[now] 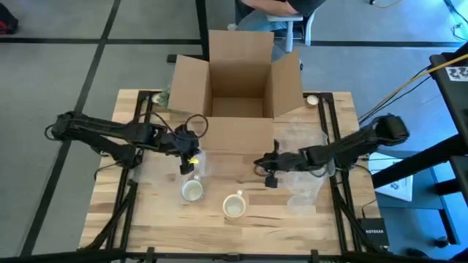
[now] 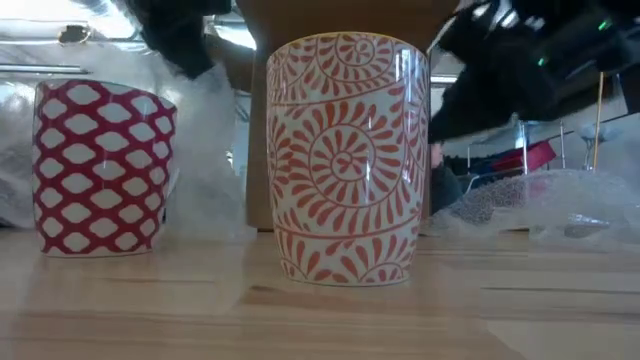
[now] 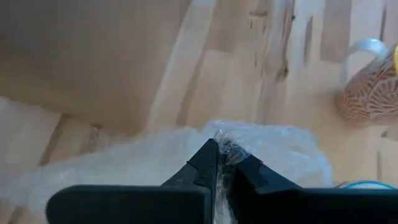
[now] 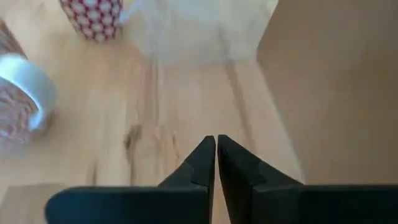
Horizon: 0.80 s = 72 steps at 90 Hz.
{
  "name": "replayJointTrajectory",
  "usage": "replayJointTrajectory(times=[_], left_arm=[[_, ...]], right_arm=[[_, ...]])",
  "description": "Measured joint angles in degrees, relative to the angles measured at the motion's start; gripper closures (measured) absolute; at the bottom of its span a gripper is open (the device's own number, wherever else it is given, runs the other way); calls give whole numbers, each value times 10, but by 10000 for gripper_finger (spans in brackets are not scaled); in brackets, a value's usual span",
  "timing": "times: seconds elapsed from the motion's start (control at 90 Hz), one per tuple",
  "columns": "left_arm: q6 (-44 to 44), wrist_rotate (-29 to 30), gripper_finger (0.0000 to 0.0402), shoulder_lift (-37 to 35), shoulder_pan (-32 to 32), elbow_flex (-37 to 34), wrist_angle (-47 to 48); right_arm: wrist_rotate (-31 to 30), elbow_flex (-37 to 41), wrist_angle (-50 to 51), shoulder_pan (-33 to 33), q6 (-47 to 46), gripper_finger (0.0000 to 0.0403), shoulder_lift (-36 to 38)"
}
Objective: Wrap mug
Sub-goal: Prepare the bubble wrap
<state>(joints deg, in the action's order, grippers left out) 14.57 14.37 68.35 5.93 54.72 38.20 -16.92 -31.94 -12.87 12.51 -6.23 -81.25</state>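
Low view first: closest to the lens stands the orange-patterned mug on the bench, with the red-diamond mug beside it and a little farther back. Clear bubble wrap lies behind them, and both dark arms hang in from above.

From overhead, the left arm stretches low across the bench from its outer edge, elbow kinked, wrist turned down. Its left hand sits just behind the red-diamond mug, on the box side of it, fingers pressed together and pinching a sheet of bubble wrap; the wrist camera shows the film bunched at the fingertips.

The right arm reaches in level from the opposite edge, forearm almost straight. Its right hand hovers just behind and beside the orange-patterned mug, fingers closed on nothing, tips meeting over bare wood. More crumpled wrap lies under and beyond this forearm.

Farther past both hands stands an open cardboard box, one flap lying down towards them. Beyond the box, a person sits away from the bench.
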Motion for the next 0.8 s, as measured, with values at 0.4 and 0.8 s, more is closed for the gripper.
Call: replayJointTrajectory(times=[0.4, 0.8], left_arm=[[-68, -7, 401, 122, 0, 0, -123], [-103, -57, 401, 212, 4, 0, -231]], right_arm=[[35, -1, -75, -3, -10, 398, -50], [33, -1, -249, -7, 7, 398, -186]])
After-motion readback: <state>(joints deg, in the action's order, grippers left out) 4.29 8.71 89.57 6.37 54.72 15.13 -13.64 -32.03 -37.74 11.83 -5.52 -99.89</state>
